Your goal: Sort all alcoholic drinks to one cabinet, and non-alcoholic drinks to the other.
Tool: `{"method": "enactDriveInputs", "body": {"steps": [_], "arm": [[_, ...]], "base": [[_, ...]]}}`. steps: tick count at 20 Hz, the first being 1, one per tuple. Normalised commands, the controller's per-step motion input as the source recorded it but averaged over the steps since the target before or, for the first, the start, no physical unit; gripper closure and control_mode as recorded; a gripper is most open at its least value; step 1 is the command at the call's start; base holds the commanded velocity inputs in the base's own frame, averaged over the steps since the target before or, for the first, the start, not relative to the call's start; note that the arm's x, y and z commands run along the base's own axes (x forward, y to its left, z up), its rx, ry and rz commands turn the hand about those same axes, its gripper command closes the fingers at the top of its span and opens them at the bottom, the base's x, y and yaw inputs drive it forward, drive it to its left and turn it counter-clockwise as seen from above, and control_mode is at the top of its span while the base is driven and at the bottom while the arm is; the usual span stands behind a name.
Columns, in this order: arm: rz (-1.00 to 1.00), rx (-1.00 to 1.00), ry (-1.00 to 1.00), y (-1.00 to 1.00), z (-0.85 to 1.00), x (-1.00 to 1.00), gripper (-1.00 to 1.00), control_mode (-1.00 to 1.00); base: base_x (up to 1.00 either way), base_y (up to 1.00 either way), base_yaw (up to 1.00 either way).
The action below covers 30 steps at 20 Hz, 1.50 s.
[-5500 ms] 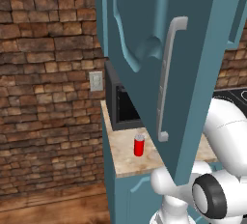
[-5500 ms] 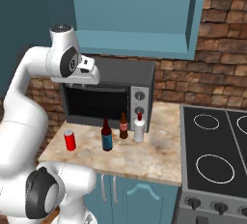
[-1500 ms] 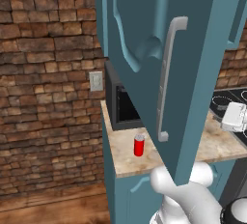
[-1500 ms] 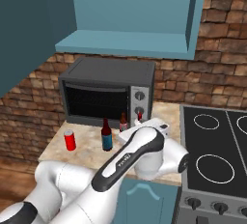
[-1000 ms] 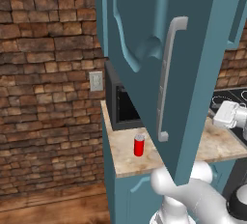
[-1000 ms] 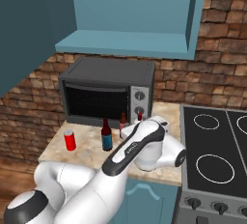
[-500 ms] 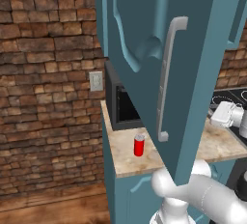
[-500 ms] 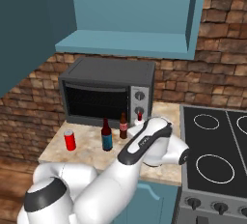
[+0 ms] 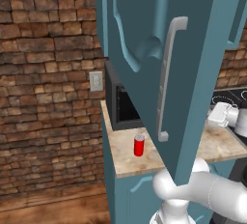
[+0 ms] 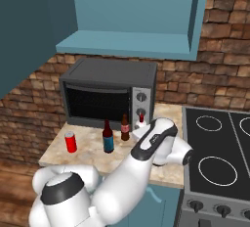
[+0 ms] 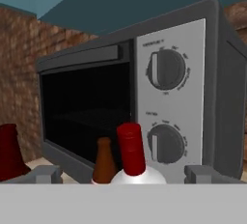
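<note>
Here the gripper (image 11: pixel 123 175) stands wide open and holds nothing, its fingers (image 11: pixel 44 174) still short of the pale bottle (image 11: pixel 131 156) on the counter (image 10: pixel 93 156). Just behind stands a brown bottle (image 11: pixel 103 161), then the toaster oven (image 11: pixel 144 97). Further left stands the can (image 10: pixel 71 142).

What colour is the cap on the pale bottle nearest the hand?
Red. The cap shows best in the hand view, atop the pale bottle.

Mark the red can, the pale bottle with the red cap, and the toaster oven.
red can (image 10: pixel 71 142), right base view, on its red side.
pale bottle (image 11: pixel 131 148), hand view, on its red cap.
toaster oven (image 10: pixel 96 102), right base view, on its dark glass door.
</note>
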Motion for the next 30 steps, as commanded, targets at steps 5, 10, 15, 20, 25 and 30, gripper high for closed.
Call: {"method": "enactDriveInputs", "body": {"steps": [5,10,15,20,25,30], "arm": [[0.00,0.00,0.00,-0.01,-0.14,0.26,-1.00,-1.00],[0.00,0.00,0.00,-0.09,-0.11,0.26,-1.00,-1.00],[-0.01,0.00,0.00,-0.01,-0.08,0.18,-1.00,-1.00],[-0.01,0.00,0.00,0.00,0.00,0.01,-1.00,-1.00],[-0.01,0.00,0.00,0.00,0.00,0.00,-1.00,-1.00],[-0.01,0.00,0.00,0.01,0.00,-0.02,-1.00,-1.00]], "base": [[0.00,0.00,0.00],[0.00,0.00,0.00],[0.00,0.00,0.00],[0.00,0.00,0.00],[0.00,0.00,0.00],[0.00,0.00,0.00]]}}
